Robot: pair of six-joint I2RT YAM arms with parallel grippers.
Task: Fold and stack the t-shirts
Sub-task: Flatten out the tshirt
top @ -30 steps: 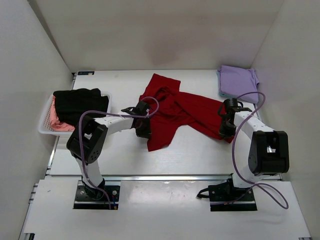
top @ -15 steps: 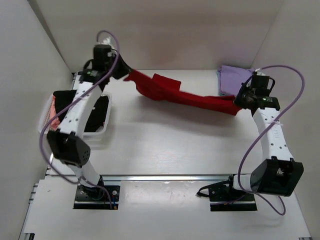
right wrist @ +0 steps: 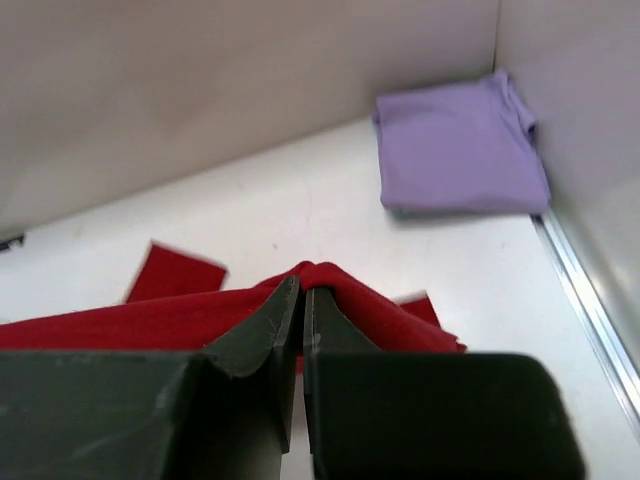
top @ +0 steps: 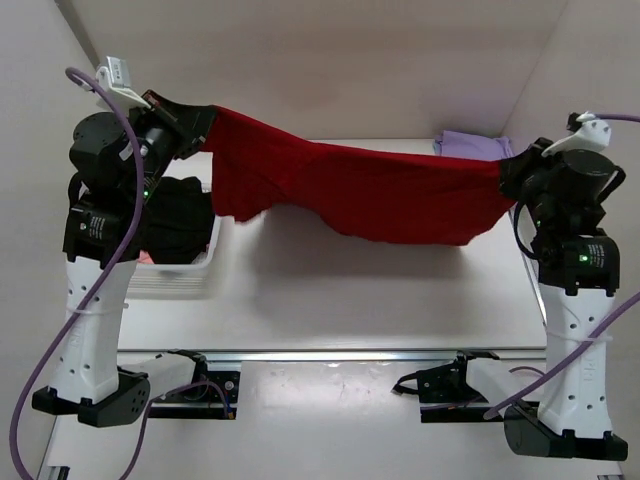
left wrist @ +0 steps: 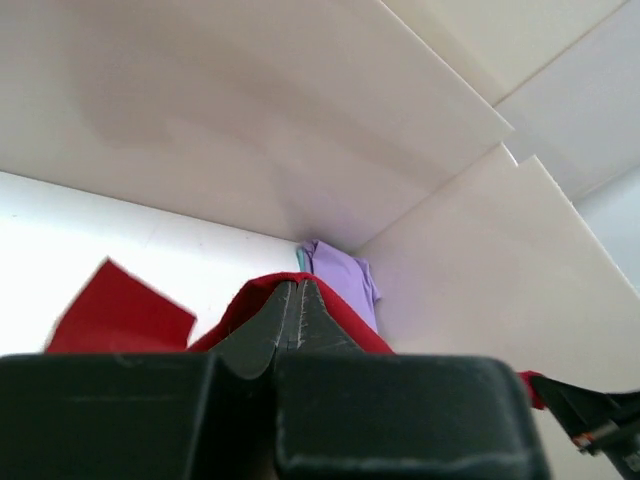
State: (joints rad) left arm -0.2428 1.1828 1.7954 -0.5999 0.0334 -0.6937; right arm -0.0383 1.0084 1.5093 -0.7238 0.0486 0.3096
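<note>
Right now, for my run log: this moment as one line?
left gripper, right gripper: shut on red t-shirt | shirt stretched in air between them | lavender t-shirt folded, far right corner

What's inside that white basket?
A black t-shirt lies in the white basket; the left arm, holding up the red t-shirt, covers its left part, hiding anything there.

A white lattice basket [top: 180,280] is recorded on the white table [top: 350,295] below the raised left gripper [top: 207,122], a metal rail [top: 330,353] is noted along the table's near edge, well short of that gripper and the right gripper [top: 505,175], and pale walls [top: 330,60] are observed beyond both.
</note>
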